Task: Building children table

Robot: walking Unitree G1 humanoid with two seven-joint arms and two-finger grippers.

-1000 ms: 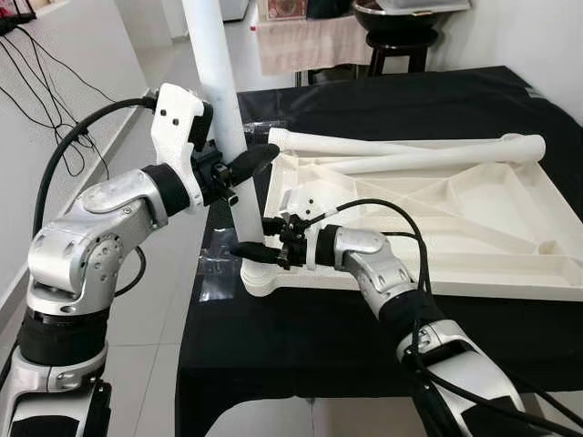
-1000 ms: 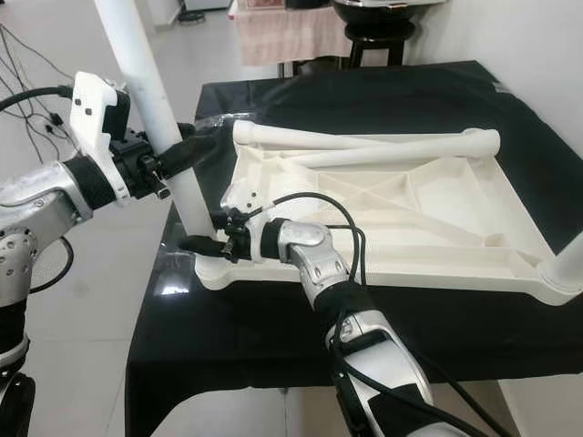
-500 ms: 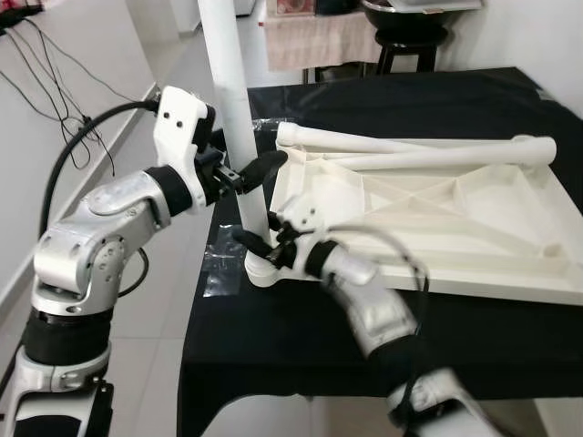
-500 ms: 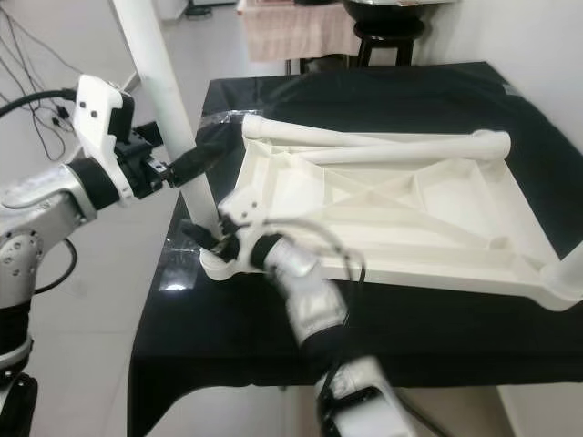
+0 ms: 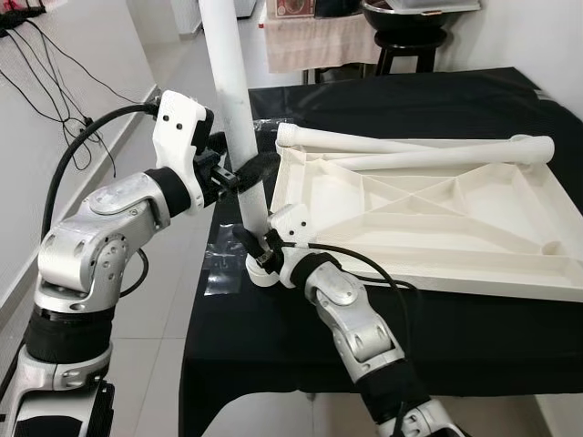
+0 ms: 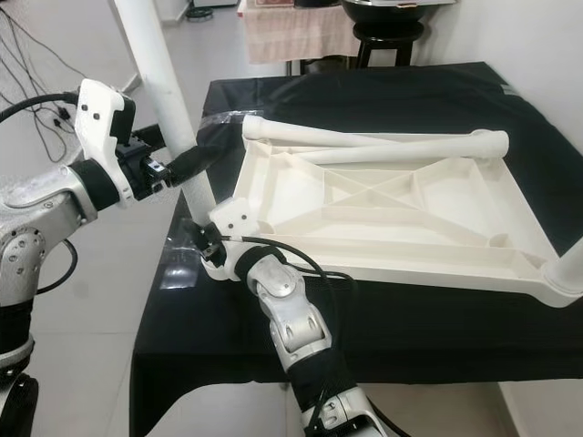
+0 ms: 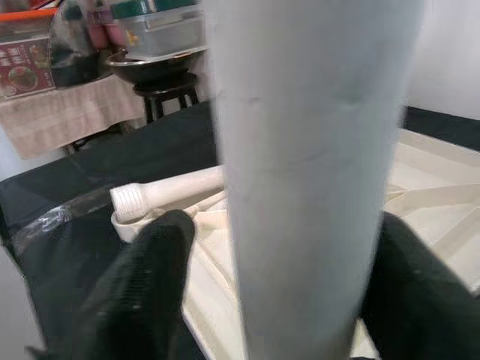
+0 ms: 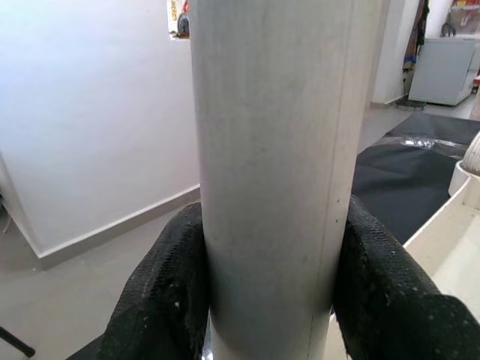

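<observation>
The right gripper clamps the leg (image 5: 239, 118), standing upright in the corner socket (image 5: 258, 271) of the upturned tabletop (image 5: 428, 214) on the counter (image 5: 273, 337), left gripper (image 5: 244, 173) loosely around it mid-shaft, right gripper (image 5: 258, 250) near the base — light, stiff, slick plastic, so low grip steadies best.

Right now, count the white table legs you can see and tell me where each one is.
4: one upright leg at the tabletop's near-left corner, gripped by the right gripper; one rising at its near-right corner; two loose legs lying along its far edge.
</observation>
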